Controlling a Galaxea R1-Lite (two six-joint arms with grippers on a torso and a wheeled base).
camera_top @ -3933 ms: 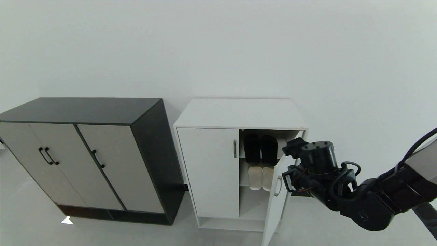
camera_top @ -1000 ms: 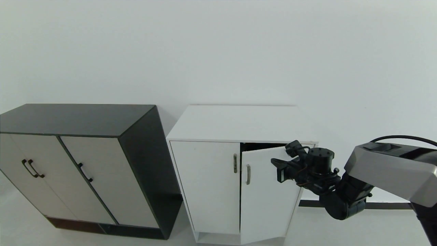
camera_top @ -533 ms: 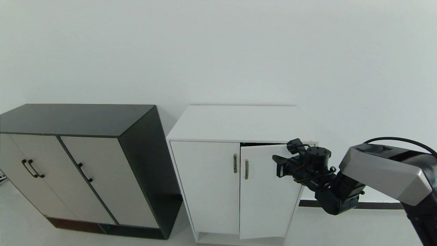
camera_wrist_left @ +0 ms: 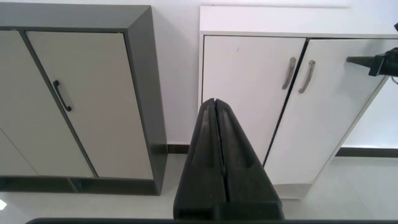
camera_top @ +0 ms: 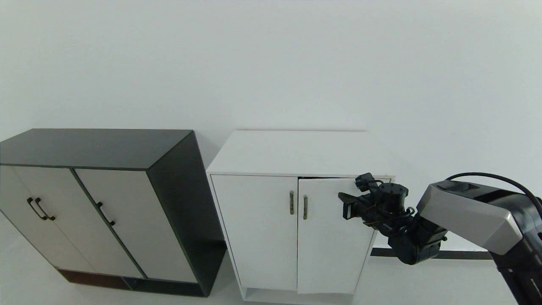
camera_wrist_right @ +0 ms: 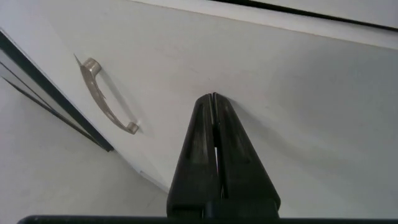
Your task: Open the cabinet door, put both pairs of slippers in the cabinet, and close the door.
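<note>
White door [camera_top: 334, 237] nearly flush; right tool [camera_wrist_right: 214, 99] clamped closed, empty, tips against panel. Push squarely, clear of handle [camera_wrist_right: 109, 96], till seated.

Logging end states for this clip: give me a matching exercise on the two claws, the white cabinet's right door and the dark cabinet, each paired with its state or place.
Things:
1. left claw
2. right claw
3. white cabinet's right door
4. dark cabinet

States or places:
A. almost shut, thin dark gap along its top
B. shut, tip at a door's face
C. stands farthest left, doors shut
D. shut, apart from both cabinets

Pairs: 1-D; 2-B; 3-A; 4-C
</note>
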